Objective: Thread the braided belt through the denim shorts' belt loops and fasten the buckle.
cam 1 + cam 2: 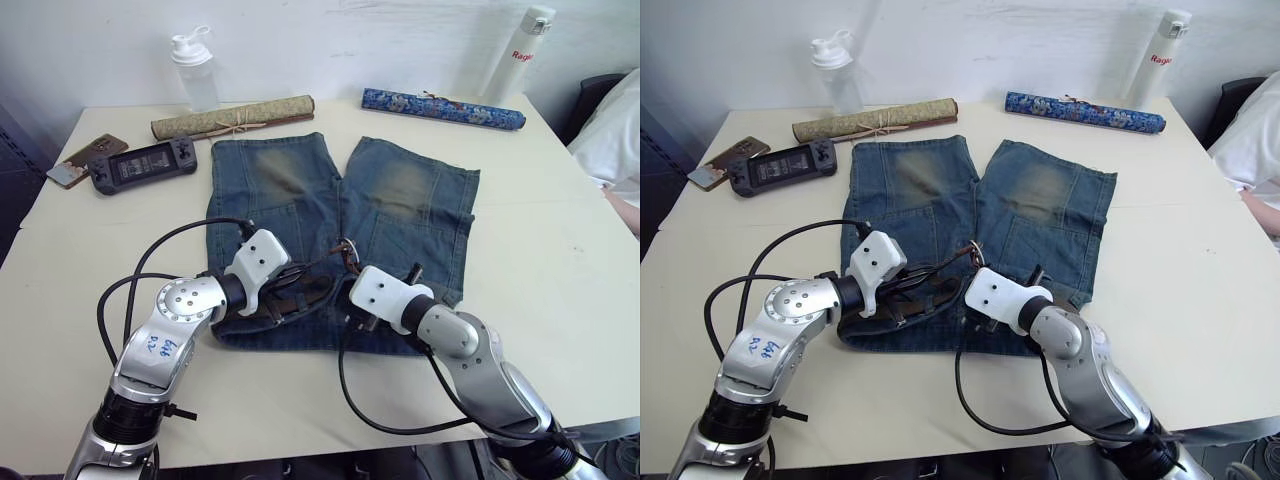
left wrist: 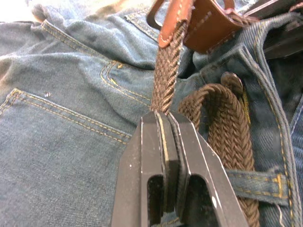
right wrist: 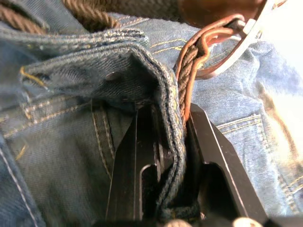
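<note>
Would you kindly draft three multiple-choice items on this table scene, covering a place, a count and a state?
1. Where does the blue patterned roll lie?
A. beyond the denim shorts
B. on the shorts
C. under the game console

2. How many bottles stand at the table's far edge?
A. one
B. two
C. four

3. What is the left gripper doing?
A. hanging open
B. clamping the braided belt
C. holding a phone

Answers: 1 A, it lies past the leg hems; 2 B, a clear bottle and a white bottle; 3 B, its jaws pinch the woven strap.
</note>
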Controlling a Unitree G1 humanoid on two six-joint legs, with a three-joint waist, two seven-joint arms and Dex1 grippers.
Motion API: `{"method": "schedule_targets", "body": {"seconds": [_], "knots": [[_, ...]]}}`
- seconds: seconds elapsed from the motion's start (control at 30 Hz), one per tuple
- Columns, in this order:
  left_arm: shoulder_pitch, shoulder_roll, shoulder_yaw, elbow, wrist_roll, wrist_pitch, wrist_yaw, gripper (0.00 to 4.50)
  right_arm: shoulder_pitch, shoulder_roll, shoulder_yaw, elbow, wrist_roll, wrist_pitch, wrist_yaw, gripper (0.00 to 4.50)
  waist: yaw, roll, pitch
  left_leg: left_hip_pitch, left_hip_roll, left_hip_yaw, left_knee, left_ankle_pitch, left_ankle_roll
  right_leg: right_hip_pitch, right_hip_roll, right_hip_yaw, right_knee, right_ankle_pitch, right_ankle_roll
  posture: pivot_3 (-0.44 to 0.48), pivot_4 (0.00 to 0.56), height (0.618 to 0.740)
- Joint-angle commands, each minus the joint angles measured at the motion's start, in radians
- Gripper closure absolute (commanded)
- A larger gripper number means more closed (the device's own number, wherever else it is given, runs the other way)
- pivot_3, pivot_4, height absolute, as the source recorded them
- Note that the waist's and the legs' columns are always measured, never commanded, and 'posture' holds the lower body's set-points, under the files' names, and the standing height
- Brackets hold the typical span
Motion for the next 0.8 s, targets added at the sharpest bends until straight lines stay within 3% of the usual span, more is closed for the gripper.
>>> {"method": "schedule_targets", "body": {"seconds": [0.03, 0.4, 0.8], "knots": [[-0.015, -0.001, 0.003, -0.061, -0.038, -0.011, -0.017, 4.5, -0.007, 0.004, 0.026, 0.014, -0.024, -0.05, -0.001, 4.46, 0.0, 0.0, 0.0, 0.0, 0.0, 0.0, 0.0, 0.0, 0.0, 0.0, 0.0, 0.0, 0.0, 0.0, 0.0, 0.0, 0.15, 0.717], [0.033, 0.076, -0.004, -0.062, -0.012, 0.03, -0.02, 4.5, -0.02, 0.038, -0.003, 0.028, -0.06, -0.071, -0.035, 4.46, -0.001, 0.0, 0.0, 0.0, 0.0, 0.0, 0.0, 0.0, 0.0, 0.0, 0.0, 0.0, 0.0, 0.0, 0.0, 0.0, 0.15, 0.717], [0.001, -0.053, 0.018, -0.122, -0.067, 0.147, 0.095, 4.5, -0.01, 0.03, 0.037, 0.104, -0.147, -0.176, -0.035, 4.46, -0.001, 0.0, 0.0, 0.0, 0.0, 0.0, 0.0, 0.0, 0.0, 0.0, 0.0, 0.0, 0.0, 0.0, 0.0, 0.0, 0.15, 0.717]]}}
